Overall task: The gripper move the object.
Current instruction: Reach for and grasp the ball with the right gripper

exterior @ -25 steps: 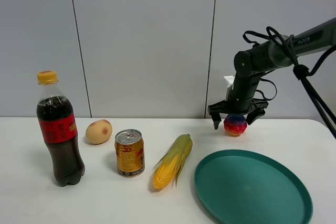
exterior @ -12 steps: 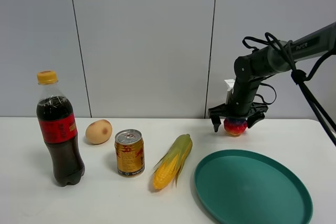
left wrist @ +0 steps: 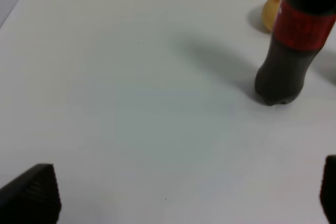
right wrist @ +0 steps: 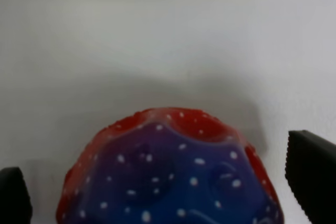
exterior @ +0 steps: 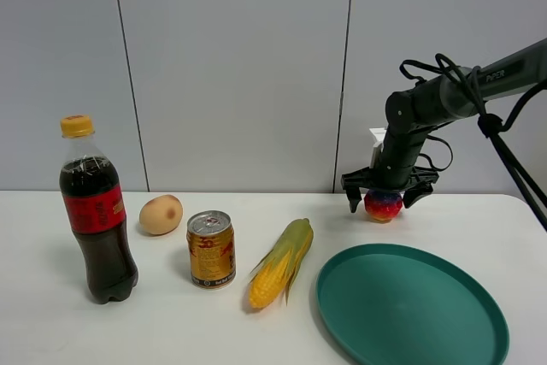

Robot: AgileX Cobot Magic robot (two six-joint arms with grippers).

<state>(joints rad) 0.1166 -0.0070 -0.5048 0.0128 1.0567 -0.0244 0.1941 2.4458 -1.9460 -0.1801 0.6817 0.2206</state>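
The object is a small bumpy ball (exterior: pixel 383 205), blue-purple on top and red-pink below, resting on the white table at the back right. My right gripper (exterior: pixel 384 199) comes down over it with its black fingers spread on either side, not closed on it. In the right wrist view the ball (right wrist: pixel 170 174) fills the lower middle, with a fingertip (right wrist: pixel 311 169) apart from it on each side. My left gripper (left wrist: pixel 184 192) is open over bare table, with only its fingertips (left wrist: pixel 31 192) showing.
A teal plate (exterior: pixel 412 307) lies in front of the ball. A corn cob (exterior: pixel 280 262), a gold can (exterior: pixel 211 249), a tan potato (exterior: pixel 161 214) and a cola bottle (exterior: pixel 97 211) stand in a row to the left. The bottle also shows in the left wrist view (left wrist: pixel 294 40).
My right gripper has sunk a little lower around the ball and shifted slightly right. The ball has not moved. The left arm is still.
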